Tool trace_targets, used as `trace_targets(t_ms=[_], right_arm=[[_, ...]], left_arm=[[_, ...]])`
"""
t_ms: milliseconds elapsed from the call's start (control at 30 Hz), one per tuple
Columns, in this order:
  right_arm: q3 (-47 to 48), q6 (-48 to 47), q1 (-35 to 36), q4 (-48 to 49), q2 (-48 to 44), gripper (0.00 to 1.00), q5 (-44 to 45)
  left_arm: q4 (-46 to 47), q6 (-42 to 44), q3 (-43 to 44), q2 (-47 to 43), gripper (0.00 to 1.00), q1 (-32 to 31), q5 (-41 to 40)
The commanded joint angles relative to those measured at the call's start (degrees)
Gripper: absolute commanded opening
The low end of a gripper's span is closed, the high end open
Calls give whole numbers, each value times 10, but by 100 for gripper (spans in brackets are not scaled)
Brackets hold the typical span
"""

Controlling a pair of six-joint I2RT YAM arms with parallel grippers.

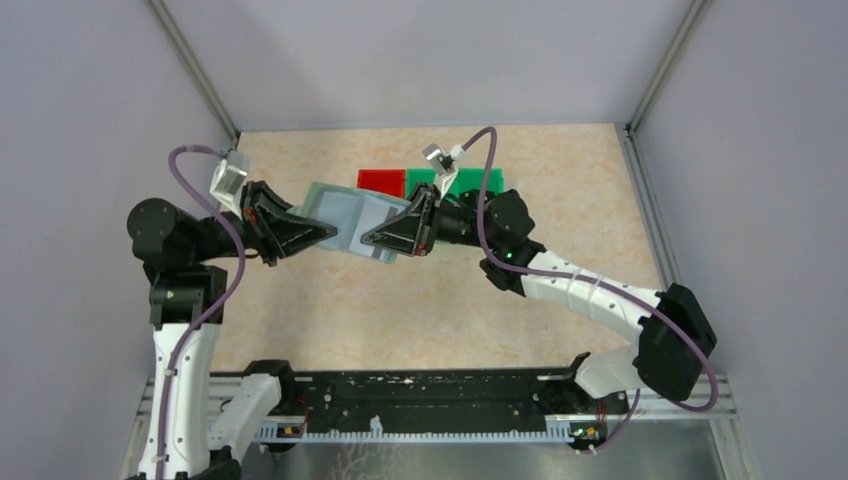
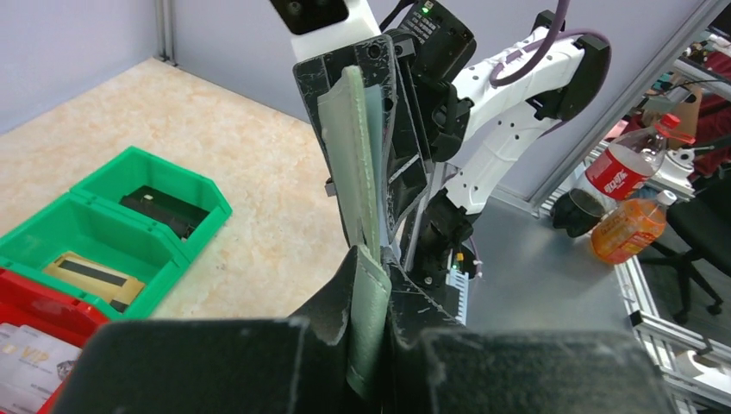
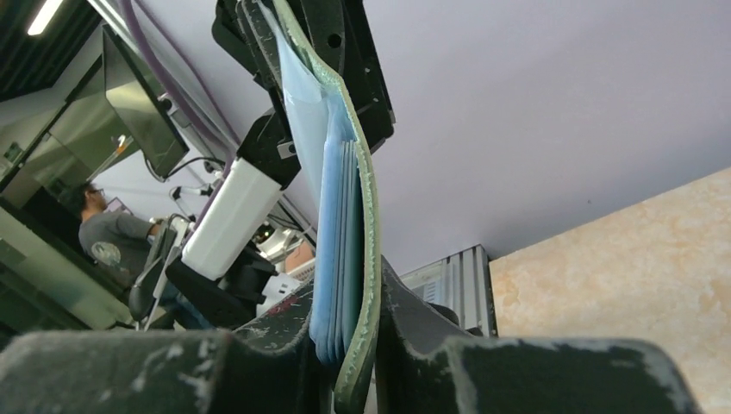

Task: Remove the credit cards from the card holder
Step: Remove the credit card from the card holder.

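The grey-green card holder [image 1: 352, 222] hangs open above the table, stretched between both grippers, its pale blue inside facing up. My left gripper [image 1: 326, 233] is shut on its left end [image 2: 369, 323]. On the right end, my right gripper [image 1: 373, 238] is shut, pinching the blue pocket layers [image 3: 338, 259] against the green cover [image 3: 369, 241]. The pockets show edge-on, and a pale card with a dark stripe shows in the right-hand one. A dark card [image 2: 160, 210] and a tan card [image 2: 90, 276] lie in the green bin [image 2: 198, 185].
A red bin [image 1: 380, 180] and the green bin [image 1: 470, 182] stand side by side at the back of the table, just behind the holder. The red bin [image 2: 39, 304] holds pale cards [image 2: 26, 366]. Purple walls close in three sides.
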Motion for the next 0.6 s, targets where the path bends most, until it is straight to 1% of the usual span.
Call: trace_targets(t_ms=[0, 67, 100, 167, 200, 267, 333, 400, 500, 567], right_arm=[[31, 5, 6, 3, -24, 14, 4], [42, 14, 6, -8, -17, 6, -3], [45, 16, 7, -13, -15, 1, -3], [46, 12, 8, -30, -16, 0, 5], [47, 4, 10, -43, -18, 0, 9], [53, -23, 12, -83, -26, 0, 16], [63, -48, 13, -132, -32, 0, 15], [74, -68, 12, -179, -35, 0, 15], [99, -99, 12, -244, -32, 0, 4], [127, -127, 12, -310, -28, 0, 5]], left_arm=[[-50, 63, 13, -24, 0, 1, -30], [-85, 107, 19, -26, 4, 1, -43], [-99, 126, 22, -23, 9, 1, -50], [-119, 148, 28, -11, 18, 1, -56], [-129, 154, 29, -4, 26, 1, -52], [-148, 164, 29, 7, 46, 1, -43], [-164, 176, 27, 8, 57, 1, -40], [-143, 163, 13, 2, 64, 1, -34], [-116, 115, -7, 2, 70, 1, -21], [-103, 94, -23, 5, 73, 1, -4]])
